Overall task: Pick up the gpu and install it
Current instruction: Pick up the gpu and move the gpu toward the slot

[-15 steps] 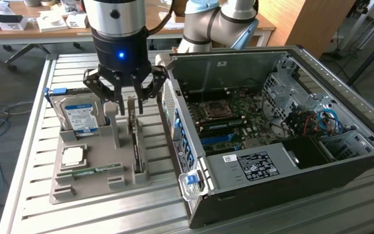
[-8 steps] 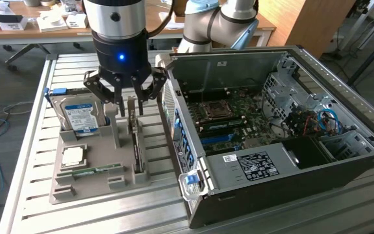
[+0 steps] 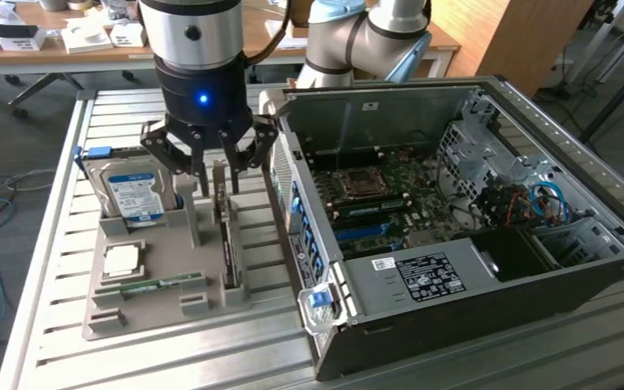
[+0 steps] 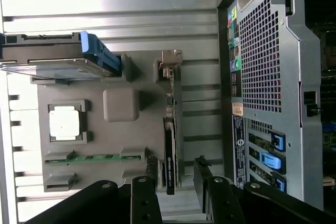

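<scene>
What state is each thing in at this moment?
gripper: open, fingers either side of the gpu.
gpu: standing on edge in the tray, not lifted.
hard drive: upright in the tray.
processor: flat in the tray.
memory stick: on edge in the tray.
computer case: side panel off.

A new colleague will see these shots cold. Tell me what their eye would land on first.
First, the open computer case on the exterior view's right, its motherboard laid bare. Next, the open gripper hanging over the grey tray, its jaws spread above the black gpu, which stands on edge there. Toward the exterior view's left, a hard drive with a blue-white label stands upright in the same tray.
</scene>
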Controlling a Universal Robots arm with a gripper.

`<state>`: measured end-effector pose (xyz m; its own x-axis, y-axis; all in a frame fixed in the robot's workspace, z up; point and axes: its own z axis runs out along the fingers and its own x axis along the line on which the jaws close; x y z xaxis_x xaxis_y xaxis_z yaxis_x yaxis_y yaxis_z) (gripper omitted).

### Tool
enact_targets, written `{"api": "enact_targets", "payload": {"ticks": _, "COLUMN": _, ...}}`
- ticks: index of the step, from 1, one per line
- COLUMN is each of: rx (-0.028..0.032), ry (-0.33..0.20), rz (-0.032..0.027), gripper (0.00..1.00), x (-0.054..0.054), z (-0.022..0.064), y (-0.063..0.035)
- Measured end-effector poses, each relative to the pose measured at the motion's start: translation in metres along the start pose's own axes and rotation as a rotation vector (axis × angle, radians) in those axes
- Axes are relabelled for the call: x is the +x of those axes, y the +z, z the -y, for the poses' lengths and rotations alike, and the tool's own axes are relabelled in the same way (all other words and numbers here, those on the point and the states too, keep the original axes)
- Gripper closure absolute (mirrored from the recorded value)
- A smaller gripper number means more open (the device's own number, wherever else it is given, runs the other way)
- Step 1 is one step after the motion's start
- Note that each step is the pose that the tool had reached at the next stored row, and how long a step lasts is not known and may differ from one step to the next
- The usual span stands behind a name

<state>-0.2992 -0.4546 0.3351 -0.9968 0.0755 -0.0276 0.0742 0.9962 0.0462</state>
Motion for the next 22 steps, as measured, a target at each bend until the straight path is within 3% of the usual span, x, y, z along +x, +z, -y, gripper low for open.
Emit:
{"api": "enact_targets", "payload": {"ticks": 13, "rx": 0.0000, "ry": 0.000, "rz": 0.0003, "gripper": 0.58, "x": 0.001, "z": 0.0014, "y": 0.0224}}
{"api": "enact_targets", "payload": {"ticks": 22, "rx": 0.0001, "ry": 0.000, "rz": 0.0002, "gripper": 0.58, "x": 0.001, "z": 0.0018, "y": 0.0296}}
